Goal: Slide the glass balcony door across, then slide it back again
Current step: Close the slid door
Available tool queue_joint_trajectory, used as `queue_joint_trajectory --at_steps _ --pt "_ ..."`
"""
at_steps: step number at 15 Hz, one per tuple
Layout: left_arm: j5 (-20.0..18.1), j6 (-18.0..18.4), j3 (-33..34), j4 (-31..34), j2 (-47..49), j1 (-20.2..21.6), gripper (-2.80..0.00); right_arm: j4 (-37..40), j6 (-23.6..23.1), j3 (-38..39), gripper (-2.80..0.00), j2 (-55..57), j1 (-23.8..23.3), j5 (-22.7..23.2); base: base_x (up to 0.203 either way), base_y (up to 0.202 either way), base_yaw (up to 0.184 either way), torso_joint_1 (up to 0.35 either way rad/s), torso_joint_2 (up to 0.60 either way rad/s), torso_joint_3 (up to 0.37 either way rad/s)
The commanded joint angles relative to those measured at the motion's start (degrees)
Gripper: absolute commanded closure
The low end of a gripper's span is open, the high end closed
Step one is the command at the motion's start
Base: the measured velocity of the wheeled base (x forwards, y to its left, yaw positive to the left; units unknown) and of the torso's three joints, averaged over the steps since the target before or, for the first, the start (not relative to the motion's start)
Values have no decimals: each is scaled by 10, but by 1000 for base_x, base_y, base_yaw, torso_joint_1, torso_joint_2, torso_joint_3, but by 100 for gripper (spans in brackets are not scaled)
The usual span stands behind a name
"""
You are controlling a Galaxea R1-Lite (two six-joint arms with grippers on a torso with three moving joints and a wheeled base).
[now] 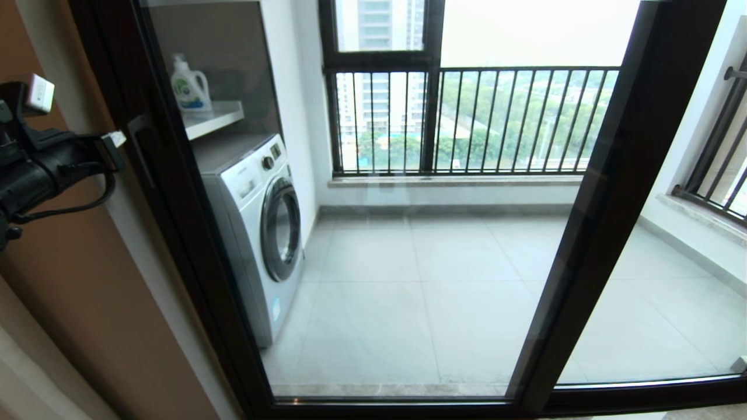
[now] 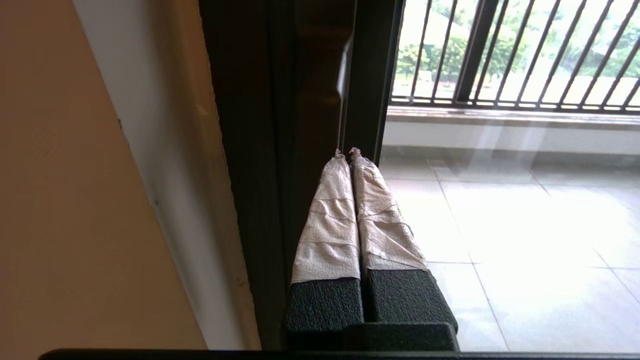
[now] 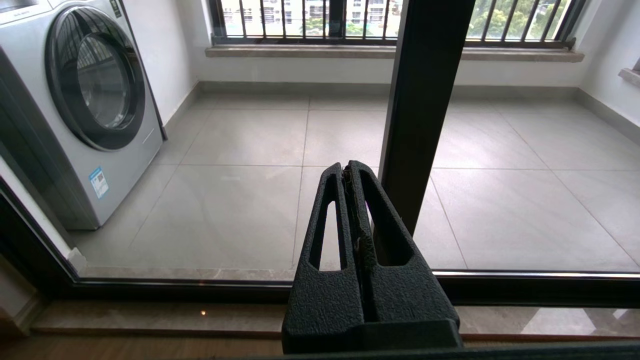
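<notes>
With the left end effector [image 2: 348,155], fingers pressed together, raised beside the handle [image 1: 142,149] on the glass balcony door [image 1: 408,245], we judge the first slide is starting — next we must hook that handle.

Closed glass balcony door [image 1: 408,262] ahead

black door frame [image 1: 192,245], white washing machine [image 1: 257,233]

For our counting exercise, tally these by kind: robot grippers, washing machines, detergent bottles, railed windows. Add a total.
gripper: 2, left gripper and right gripper
washing machine: 1
detergent bottle: 1
railed window: 2, back railed window and side railed window
Total: 6
</notes>
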Motion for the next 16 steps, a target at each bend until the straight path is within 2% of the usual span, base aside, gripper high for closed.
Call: queue_joint_trajectory --at_steps 1,4,9,11,15,16 --pt "-34 1 11 -3 10 22 0 0 -1 7 0 1 0 0 0 0 0 0 0 0" --pt "-34 6 -4 -4 35 22 0 0 -1 7 0 1 0 0 0 0 0 0 0 0" --pt "-26 45 -40 -6 107 24 0 0 -1 7 0 1 0 0 0 0 0 0 0 0" --pt "-13 48 -63 -7 126 26 0 0 -1 7 0 1 0 0 0 0 0 0 0 0" --pt "-6 52 -58 -7 133 20 0 0 -1 7 0 1 0 0 0 0 0 0 0 0" --pt "-5 64 -47 -7 133 11 0 0 -1 7 0 1 0 0 0 0 0 0 0 0"
